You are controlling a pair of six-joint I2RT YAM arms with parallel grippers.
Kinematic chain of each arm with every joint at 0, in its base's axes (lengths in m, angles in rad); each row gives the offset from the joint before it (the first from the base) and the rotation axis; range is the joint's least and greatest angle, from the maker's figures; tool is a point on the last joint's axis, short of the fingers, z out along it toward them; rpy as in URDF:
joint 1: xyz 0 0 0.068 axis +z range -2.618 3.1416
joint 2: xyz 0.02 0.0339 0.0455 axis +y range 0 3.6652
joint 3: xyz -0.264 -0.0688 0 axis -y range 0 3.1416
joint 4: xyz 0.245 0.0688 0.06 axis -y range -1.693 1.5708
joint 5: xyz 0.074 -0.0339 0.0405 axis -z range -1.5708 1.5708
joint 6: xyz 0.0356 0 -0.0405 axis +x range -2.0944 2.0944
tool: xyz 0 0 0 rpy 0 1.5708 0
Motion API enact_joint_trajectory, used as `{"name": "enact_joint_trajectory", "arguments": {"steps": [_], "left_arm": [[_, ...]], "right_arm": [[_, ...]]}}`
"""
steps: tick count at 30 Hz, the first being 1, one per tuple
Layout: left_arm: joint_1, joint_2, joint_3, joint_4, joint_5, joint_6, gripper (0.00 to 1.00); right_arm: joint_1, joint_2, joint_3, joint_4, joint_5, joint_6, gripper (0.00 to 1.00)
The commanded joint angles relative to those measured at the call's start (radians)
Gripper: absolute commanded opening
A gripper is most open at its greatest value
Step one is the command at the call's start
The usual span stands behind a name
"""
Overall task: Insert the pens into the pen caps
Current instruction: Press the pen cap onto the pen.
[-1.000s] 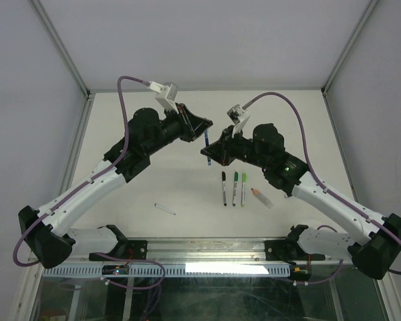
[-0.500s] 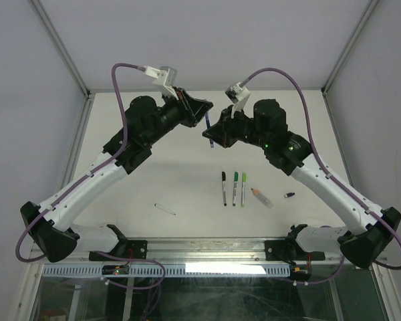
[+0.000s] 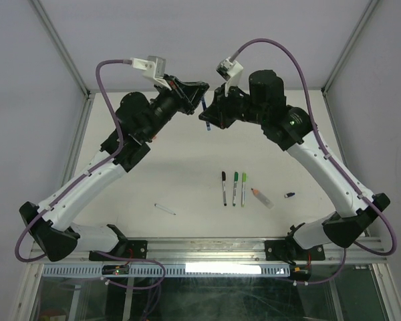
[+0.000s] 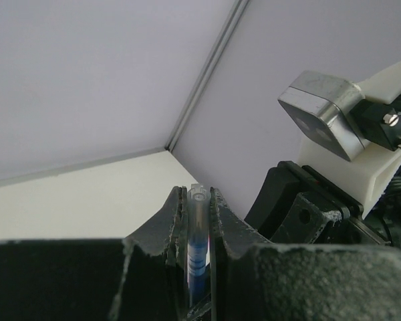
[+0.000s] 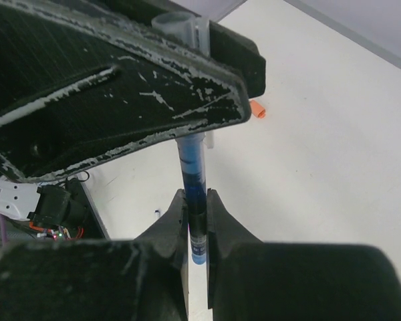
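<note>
On the table (image 3: 154, 175) lie three capped pens (image 3: 234, 188) side by side, a thick clear pen (image 3: 261, 198) with an orange tip, a small blue cap (image 3: 289, 195) and a thin white pen (image 3: 165, 208). The blue pen (image 3: 205, 110) is up in the air, well away from them. Its long side runs from the left gripper (image 3: 200, 97) to the right gripper (image 3: 209, 120). The left fingers (image 4: 174, 214) squeeze its clear end. The right fingers (image 5: 217, 221) squeeze its dark blue end.

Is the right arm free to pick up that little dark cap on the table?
Probably not now: the right gripper is shut on the blue pen. The dark cap itself lies uncovered.
</note>
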Motion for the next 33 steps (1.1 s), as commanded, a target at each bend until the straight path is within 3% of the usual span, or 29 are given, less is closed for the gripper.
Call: {"name": "enact_joint_trajectory", "arguments": {"steps": [1, 5, 9, 15, 27, 33], "left_arm": [[-0.103, 0.031, -0.095, -0.377, 0.264, -0.029, 0.0], [-0.1, -0.012, -0.107, -0.357, 0.229, -0.042, 0.0], [-0.1, -0.055, -0.125, -0.28, 0.218, -0.078, 0.0], [-0.1, -0.044, -0.136, -0.265, 0.244, -0.09, 0.0], [-0.097, -0.07, -0.177, -0.191, 0.199, -0.118, 0.38], [-0.054, -0.074, -0.188, -0.19, 0.172, -0.122, 0.51]], "right_arm": [[-0.053, 0.023, 0.314, 0.537, 0.123, -0.036, 0.0], [-0.054, 0.023, 0.337, 0.416, 0.09, -0.073, 0.0], [-0.055, -0.105, 0.003, 0.427, 0.024, -0.025, 0.0], [-0.047, -0.212, -0.313, 0.466, -0.099, 0.085, 0.0], [-0.005, -0.262, -0.645, 0.431, -0.105, 0.161, 0.0], [-0.004, -0.31, -0.759, 0.42, -0.031, 0.234, 0.0]]}}
